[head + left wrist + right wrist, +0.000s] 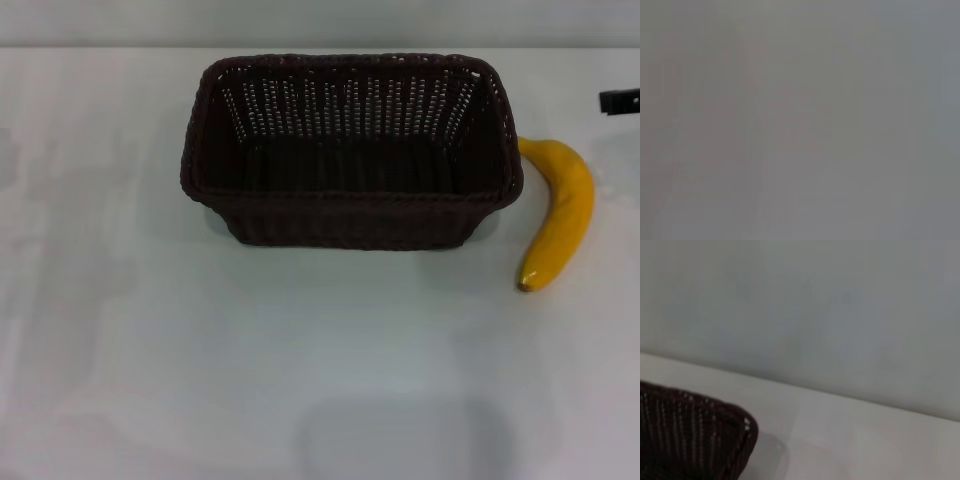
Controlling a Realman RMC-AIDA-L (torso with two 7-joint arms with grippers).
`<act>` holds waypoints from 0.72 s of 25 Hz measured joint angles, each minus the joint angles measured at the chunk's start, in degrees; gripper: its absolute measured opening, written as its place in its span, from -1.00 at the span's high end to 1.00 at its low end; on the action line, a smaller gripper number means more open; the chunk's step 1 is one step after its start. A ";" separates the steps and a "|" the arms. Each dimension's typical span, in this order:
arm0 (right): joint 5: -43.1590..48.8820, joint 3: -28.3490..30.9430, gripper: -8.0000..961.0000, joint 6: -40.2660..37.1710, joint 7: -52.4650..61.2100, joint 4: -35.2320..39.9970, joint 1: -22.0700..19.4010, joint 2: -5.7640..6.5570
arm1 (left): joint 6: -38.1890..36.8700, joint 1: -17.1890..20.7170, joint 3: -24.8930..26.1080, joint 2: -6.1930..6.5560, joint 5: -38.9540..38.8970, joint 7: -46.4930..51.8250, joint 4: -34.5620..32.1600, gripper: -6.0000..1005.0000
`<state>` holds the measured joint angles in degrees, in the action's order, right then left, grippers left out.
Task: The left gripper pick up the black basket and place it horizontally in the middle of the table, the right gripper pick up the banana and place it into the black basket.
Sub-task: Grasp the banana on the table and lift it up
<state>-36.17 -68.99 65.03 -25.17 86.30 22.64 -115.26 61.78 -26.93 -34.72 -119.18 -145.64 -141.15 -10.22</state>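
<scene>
The black basket [350, 150] stands upright and lengthwise across the middle of the white table [300, 360] in the head view; it is empty. One corner of the basket [695, 435] also shows in the right wrist view. The yellow banana [560, 215] lies on the table just right of the basket, its upper end next to the basket's right rim. A thin black tip of the right gripper [619, 100] shows at the right edge, above and apart from the banana. The left gripper is out of view; the left wrist view shows only plain grey.
A pale wall [815, 305] rises behind the table's far edge [320, 47]. White tabletop spreads in front of the basket and to its left.
</scene>
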 joint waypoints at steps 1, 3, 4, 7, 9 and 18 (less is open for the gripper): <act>1.38 -1.17 -0.80 0.06 1.06 0.00 0.37 -0.01 | 0.00 0.03 0.00 0.00 0.00 0.00 0.01 -0.40; 3.95 -3.06 -0.80 0.44 3.03 -0.19 1.09 -0.05 | 0.00 0.05 0.00 0.00 0.00 -0.01 0.02 -0.40; 5.17 -3.91 -0.80 0.83 3.99 -0.36 1.43 -0.05 | 0.00 0.05 0.00 0.01 -0.01 -0.02 0.03 -0.40; 6.42 -5.39 -0.80 1.73 5.13 -0.62 1.95 -0.05 | 0.01 -0.06 0.00 0.06 -0.01 -0.03 0.03 -0.40; 6.54 -6.15 -0.80 1.90 5.22 -1.07 2.06 -0.05 | 0.01 -0.08 0.00 0.08 0.00 -0.09 0.03 -0.40; 6.85 -6.78 -0.80 0.99 4.99 -10.35 6.07 -0.03 | -0.01 -0.28 0.00 0.16 0.01 -0.16 0.02 -0.40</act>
<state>-29.32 -75.77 66.02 -20.18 75.95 28.71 -115.29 61.77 -27.21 -34.72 -119.02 -145.63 -141.32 -10.19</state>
